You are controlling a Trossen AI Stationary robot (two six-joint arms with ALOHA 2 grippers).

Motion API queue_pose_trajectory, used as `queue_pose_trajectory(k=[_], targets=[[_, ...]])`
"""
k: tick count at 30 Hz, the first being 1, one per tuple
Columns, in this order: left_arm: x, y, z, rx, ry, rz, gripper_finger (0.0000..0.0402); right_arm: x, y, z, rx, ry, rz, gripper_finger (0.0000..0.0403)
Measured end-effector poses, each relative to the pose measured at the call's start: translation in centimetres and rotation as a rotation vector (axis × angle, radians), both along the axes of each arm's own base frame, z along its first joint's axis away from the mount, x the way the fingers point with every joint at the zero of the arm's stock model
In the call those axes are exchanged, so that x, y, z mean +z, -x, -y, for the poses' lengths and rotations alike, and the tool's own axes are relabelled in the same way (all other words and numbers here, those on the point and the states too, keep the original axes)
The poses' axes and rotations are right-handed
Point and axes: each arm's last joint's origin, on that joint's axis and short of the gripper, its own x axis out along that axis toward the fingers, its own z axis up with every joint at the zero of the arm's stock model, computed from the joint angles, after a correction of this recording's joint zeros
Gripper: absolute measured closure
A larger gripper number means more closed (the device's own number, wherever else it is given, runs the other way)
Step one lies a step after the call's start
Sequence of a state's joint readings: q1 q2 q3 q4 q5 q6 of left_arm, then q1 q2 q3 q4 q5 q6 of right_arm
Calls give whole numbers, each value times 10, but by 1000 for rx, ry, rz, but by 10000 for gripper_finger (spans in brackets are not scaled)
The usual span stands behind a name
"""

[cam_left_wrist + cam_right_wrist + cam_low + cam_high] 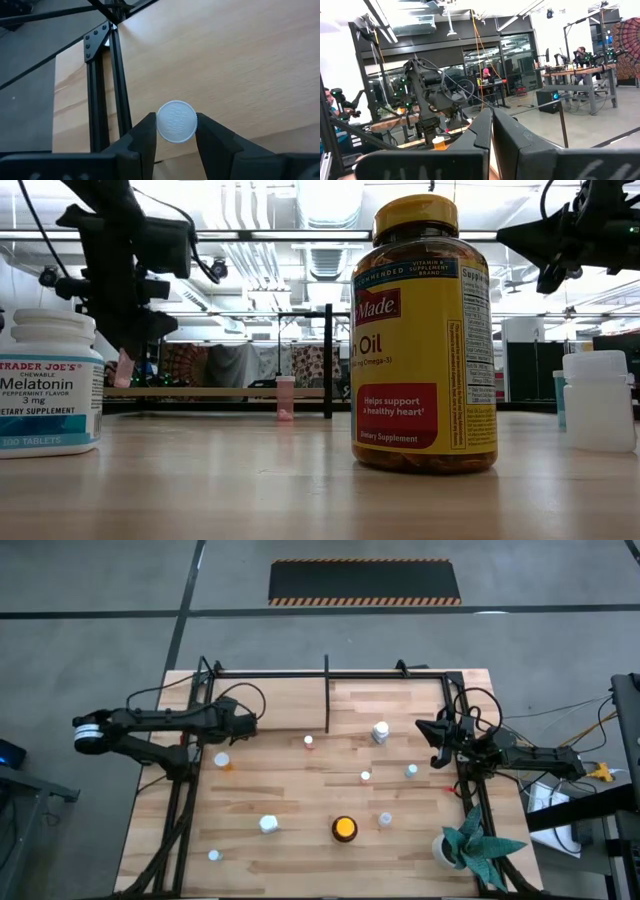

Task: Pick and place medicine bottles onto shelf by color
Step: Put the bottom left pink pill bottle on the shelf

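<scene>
The left gripper (175, 131) hangs above the tabletop (300, 790) beside the shelf (326, 675) frame's left end, clamped on a small bottle (176, 121); only its white cap shows. The right gripper (437, 732), clenched empty, is raised at the right edge.

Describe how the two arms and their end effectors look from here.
Both arms are dark, jointed, with loose black cables looping along them. The left arm has a white band near its base end. Each end effector, left and right, has two black wedge-shaped fingers.
</scene>
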State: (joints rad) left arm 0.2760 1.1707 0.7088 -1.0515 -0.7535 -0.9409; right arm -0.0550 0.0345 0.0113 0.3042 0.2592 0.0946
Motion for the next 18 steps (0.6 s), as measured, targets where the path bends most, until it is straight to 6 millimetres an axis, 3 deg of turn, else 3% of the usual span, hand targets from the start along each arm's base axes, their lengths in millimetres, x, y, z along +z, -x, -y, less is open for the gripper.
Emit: queue_pose_trajectory(k=[18], targets=[[4,1,0,18,-21,39,295,0,0,0,1,-2,0,394]])
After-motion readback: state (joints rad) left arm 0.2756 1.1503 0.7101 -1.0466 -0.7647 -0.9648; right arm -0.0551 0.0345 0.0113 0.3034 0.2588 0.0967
